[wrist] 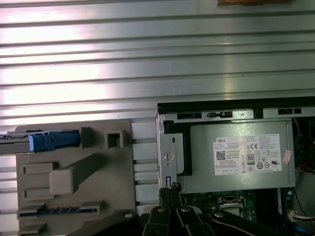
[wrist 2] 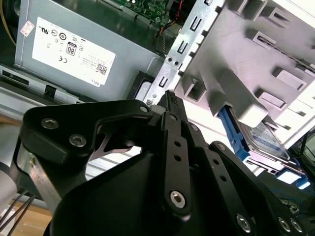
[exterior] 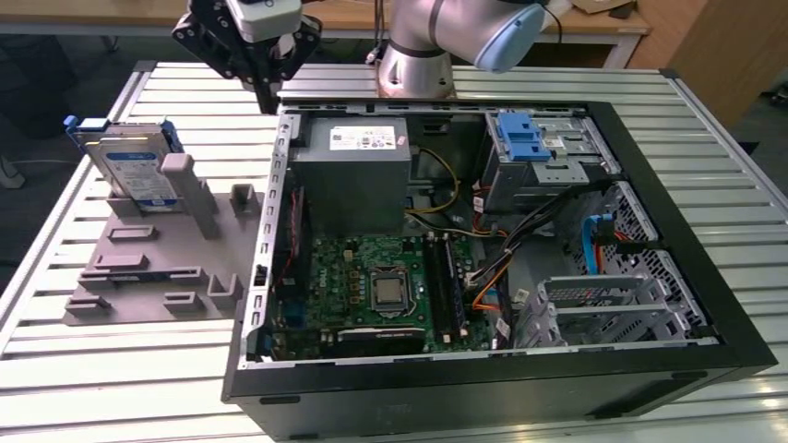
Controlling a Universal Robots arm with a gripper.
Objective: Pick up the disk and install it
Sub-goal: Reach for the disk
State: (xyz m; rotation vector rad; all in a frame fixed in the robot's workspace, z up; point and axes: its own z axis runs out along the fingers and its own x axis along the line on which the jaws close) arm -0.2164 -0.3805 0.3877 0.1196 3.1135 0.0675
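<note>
The gripper (exterior: 265,100) hangs over the slatted tabletop (exterior: 124,369), just beside the corner of the open computer case (exterior: 493,406) where the grey power supply (exterior: 351,180) sits. Its fingers are pressed together at the tips with nothing between them, as both wrist views show (wrist: 170,189) (wrist 2: 170,98). The disk (exterior: 133,166) stands upright on its edge in a slot of the grey holder (exterior: 148,268), on the tabletop to the exterior view's left of the case, apart from the gripper. In the first wrist view its blue carrier (wrist: 51,141) appears edge-on in the holder (wrist: 74,162). The second wrist view shows the disk (wrist 2: 268,137) behind a holder post.
</note>
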